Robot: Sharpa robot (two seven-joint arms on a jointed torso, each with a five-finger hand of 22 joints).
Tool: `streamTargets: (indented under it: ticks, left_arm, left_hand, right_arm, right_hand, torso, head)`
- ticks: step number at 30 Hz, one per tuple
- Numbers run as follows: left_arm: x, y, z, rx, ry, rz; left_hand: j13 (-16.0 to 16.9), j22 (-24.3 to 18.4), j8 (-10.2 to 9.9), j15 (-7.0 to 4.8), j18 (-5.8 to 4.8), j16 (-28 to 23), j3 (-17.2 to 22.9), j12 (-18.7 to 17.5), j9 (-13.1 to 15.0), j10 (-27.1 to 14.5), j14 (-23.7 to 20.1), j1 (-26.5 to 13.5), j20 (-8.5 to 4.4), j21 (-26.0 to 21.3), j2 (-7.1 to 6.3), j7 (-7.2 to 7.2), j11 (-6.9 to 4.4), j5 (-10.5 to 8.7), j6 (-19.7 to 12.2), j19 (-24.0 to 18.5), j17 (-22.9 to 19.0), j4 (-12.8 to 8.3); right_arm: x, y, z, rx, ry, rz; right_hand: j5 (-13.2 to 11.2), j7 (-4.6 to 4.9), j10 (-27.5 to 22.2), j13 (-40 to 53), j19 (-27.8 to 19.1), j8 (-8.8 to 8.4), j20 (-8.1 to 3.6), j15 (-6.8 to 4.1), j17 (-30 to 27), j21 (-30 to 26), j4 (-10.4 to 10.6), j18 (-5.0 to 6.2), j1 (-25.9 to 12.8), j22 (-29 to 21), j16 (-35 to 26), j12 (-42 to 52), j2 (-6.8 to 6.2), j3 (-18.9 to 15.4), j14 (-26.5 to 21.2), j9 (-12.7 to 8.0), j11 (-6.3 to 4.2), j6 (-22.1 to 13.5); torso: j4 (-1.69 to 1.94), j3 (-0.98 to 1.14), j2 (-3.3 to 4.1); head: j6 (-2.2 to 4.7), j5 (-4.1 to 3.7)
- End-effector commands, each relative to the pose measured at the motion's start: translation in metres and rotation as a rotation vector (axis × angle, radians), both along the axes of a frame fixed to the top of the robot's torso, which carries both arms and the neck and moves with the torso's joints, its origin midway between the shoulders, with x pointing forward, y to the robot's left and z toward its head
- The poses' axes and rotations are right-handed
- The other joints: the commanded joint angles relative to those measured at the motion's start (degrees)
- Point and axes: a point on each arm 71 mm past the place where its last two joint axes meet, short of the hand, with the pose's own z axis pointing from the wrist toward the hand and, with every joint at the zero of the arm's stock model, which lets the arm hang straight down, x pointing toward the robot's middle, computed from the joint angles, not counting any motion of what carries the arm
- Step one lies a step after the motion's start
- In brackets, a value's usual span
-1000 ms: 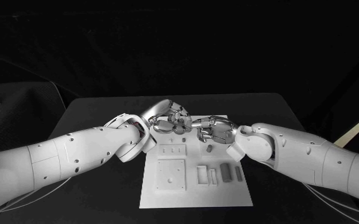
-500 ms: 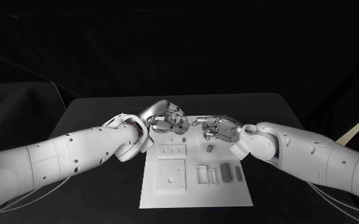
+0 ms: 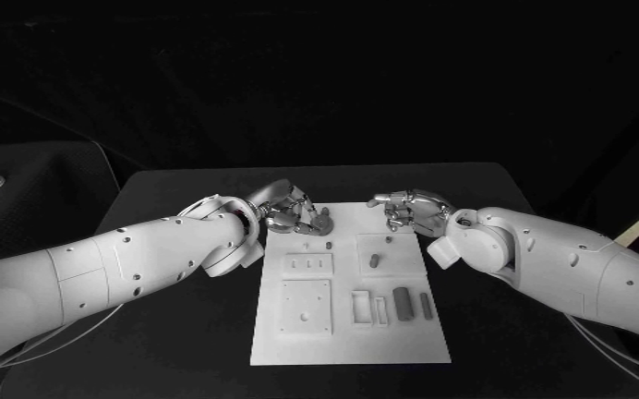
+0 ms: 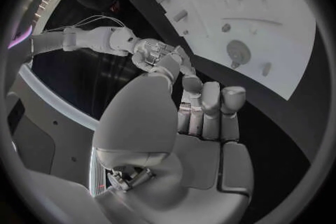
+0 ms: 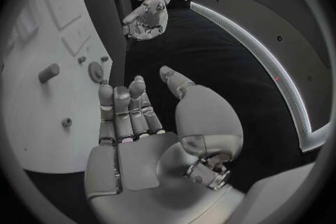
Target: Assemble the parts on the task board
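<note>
While both hands hang at the far end of the task board (image 3: 349, 344), neither holds a part: the left hand (image 3: 293, 215) sits over the board's far left corner with its fingers curled inward on nothing, and the right hand (image 3: 413, 210) sits just beyond the far right corner with its fingers extended and apart, as the right wrist view confirms (image 5: 140, 140). Grey parts lie on the white plate between and below the hands: a short peg (image 3: 376, 259) in the upper right panel, a dark block (image 3: 403, 306) and a thinner bar (image 3: 427, 305) near the right edge, and a square plate with holes (image 3: 304, 308) at lower left. Judged from this layout, assembly has hardly begun, and a pick is the likely next step. Risks follow from the small size of the parts: a descending hand could nudge the peg so that it rolls off its panel, or push the block against the bar. With the hands so near each other, both reaching for the same part could bring them into collision. A heavy touch at the far edge may also slide the board on the black table (image 3: 186, 196).
</note>
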Motion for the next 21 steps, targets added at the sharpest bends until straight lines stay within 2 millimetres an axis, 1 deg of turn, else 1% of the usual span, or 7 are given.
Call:
streamTargets:
  ticks: [1, 7, 11, 15, 18, 21]
  left_arm:
    - [0.002, 0.003, -0.010, 0.110, 0.142, 0.059]
    - [0.003, 0.002, -0.010, 0.151, 0.134, 0.103]
    - [0.003, 0.000, -0.011, 0.209, 0.090, 0.121]
    - [0.002, -0.002, -0.012, 0.278, 0.037, 0.117]
    - [-0.002, -0.005, -0.015, 0.344, 0.001, 0.091]
    - [-0.002, -0.008, -0.015, 0.376, -0.043, 0.069]
  left_hand:
    - [-0.1, 0.0, 1.3, -0.13, 4.26, 0.1, 1.8, 0.0, 1.2, -0.3, -0.5, -0.8, 0.08, 1.8, -0.28, 1.02, 0.05, 0.16, 4.0, -0.3, 0.4, 2.2]
    - [-0.1, 0.0, 1.3, -0.12, 4.26, 0.1, 1.8, 0.0, 1.2, -0.4, -0.5, -0.8, 0.08, 1.8, -0.35, 1.01, 0.06, 0.16, 4.1, -0.3, 0.4, 2.3]
    - [-0.1, 0.0, 1.4, -0.12, 4.27, 0.2, 1.7, 0.0, 1.2, -0.4, -0.5, -0.8, 0.08, 1.8, -0.40, 1.00, 0.05, 0.16, 4.1, -0.3, 0.4, 2.2]
    - [-0.1, 0.0, 1.4, -0.13, 4.29, 0.2, 1.7, 0.0, 1.2, -0.4, -0.5, -0.8, 0.07, 1.8, -0.48, 0.98, 0.05, 0.17, 4.1, -0.3, 0.4, 2.2]
    - [-0.1, 0.0, 1.5, -0.15, 4.33, 0.2, 1.7, -0.1, 1.3, -0.3, -0.4, -0.7, 0.04, 1.8, -0.75, 0.91, 0.02, 0.19, 4.3, -0.3, 0.3, 2.1]
    - [-0.1, 0.0, 1.5, -0.19, 4.43, 0.3, 1.7, -0.1, 1.4, -0.3, -0.4, -0.3, -0.01, 1.8, -1.44, 0.84, -0.03, 0.18, 4.4, -0.4, 0.2, 1.6]
  right_arm:
    - [0.005, -0.004, 0.005, -0.075, -0.081, -0.011]
    - [0.007, -0.007, 0.009, -0.117, -0.114, -0.012]
    - [0.009, -0.007, 0.011, -0.155, -0.141, -0.010]
    - [0.011, -0.008, 0.015, -0.163, -0.155, -0.022]
    - [0.013, -0.009, 0.019, -0.186, -0.180, -0.028]
    - [0.014, -0.010, 0.023, -0.199, -0.198, -0.033]
  right_hand:
    - [-0.2, -0.01, -0.4, -0.1, -0.6, -0.25, 0.01, -0.11, -0.1, -0.3, -0.1, -0.88, -0.5, -0.1, -0.4, -0.4, -0.10, -0.3, -0.4, 0.0, -0.06, -0.2]
    - [-0.2, -0.01, -0.5, -0.1, -0.6, -0.23, 0.01, -0.11, -0.1, -0.3, -0.1, -0.88, -0.5, -0.1, -0.4, -0.4, -0.07, -0.3, -0.4, 0.0, -0.06, -0.2]
    - [-0.2, -0.02, -0.5, -0.1, -0.6, -0.21, 0.01, -0.10, -0.1, -0.3, -0.1, -0.88, -0.5, -0.1, -0.4, -0.4, -0.04, -0.3, -0.4, 0.0, -0.05, -0.2]
    - [-0.2, -0.02, -0.5, -0.1, -0.6, -0.19, 0.01, -0.10, -0.1, -0.3, -0.1, -0.88, -0.5, -0.1, -0.4, -0.4, -0.03, -0.3, -0.3, 0.0, -0.05, -0.2]
    - [-0.2, -0.02, -0.5, -0.1, -0.6, -0.18, 0.01, -0.10, -0.1, -0.3, -0.1, -0.88, -0.5, -0.1, -0.4, -0.4, -0.02, -0.3, -0.3, 0.0, -0.05, -0.2]
    - [-0.2, -0.03, -0.5, -0.1, -0.5, -0.17, 0.01, -0.10, -0.1, -0.3, -0.1, -0.88, -0.5, -0.1, -0.3, -0.4, -0.02, -0.3, -0.3, 0.0, -0.04, -0.1]
  torso:
    - [-0.02, 0.07, 0.01]
    - [0.01, 0.05, -0.03]
    - [0.07, -0.04, -0.02]
    - [0.10, -0.08, 0.03]
    - [0.09, -0.09, 0.05]
    - [0.00, -0.11, 0.06]
  head:
    - [-0.55, 0.18]
    - [-1.07, 0.23]
    - [-1.44, 0.34]
    - [-2.06, 0.70]
    - [-2.38, 0.78]
    - [-2.57, 0.86]
